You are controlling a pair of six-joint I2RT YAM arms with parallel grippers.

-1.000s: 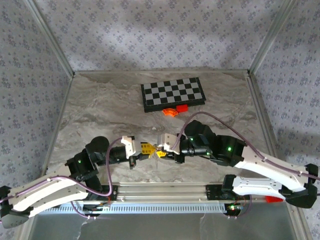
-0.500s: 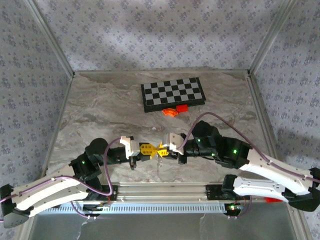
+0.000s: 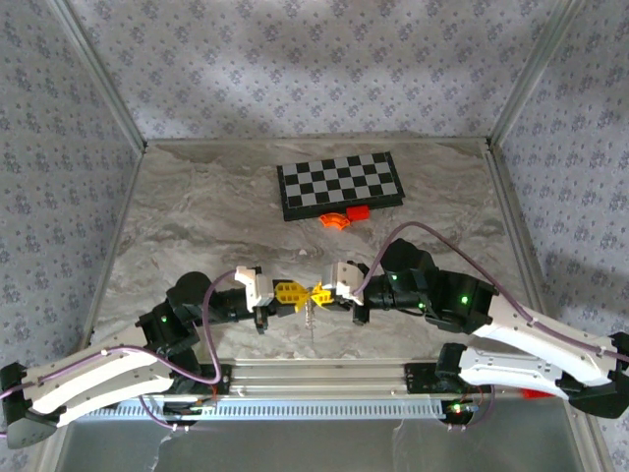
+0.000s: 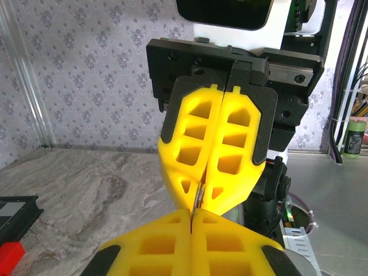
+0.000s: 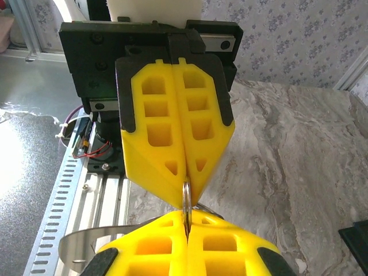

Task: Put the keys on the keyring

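My two grippers meet tip to tip above the near middle of the table. The left gripper (image 3: 301,293) (image 4: 191,217) and the right gripper (image 3: 314,293) (image 5: 187,223) are both shut on the keyring (image 5: 186,197) (image 4: 199,197), a thin silvery ring held edge-on between their yellow fingers. Its thin chain (image 3: 310,317) hangs down from where the tips meet. In the left wrist view the right gripper (image 4: 202,194) points at me; in the right wrist view the left gripper (image 5: 187,185) does. What looks like a key shows beside the fingers in the right wrist view.
A chessboard (image 3: 340,186) lies at the back of the marble table, with an orange curved piece (image 3: 335,219) and a red block (image 3: 357,210) at its near edge. A metal rail (image 3: 314,379) runs along the front. Patterned walls enclose the table.
The right gripper has closed onto the ring and its arm has drawn slightly to the right, lining up with the left gripper. The chain now hangs straight below. The left gripper stayed shut.
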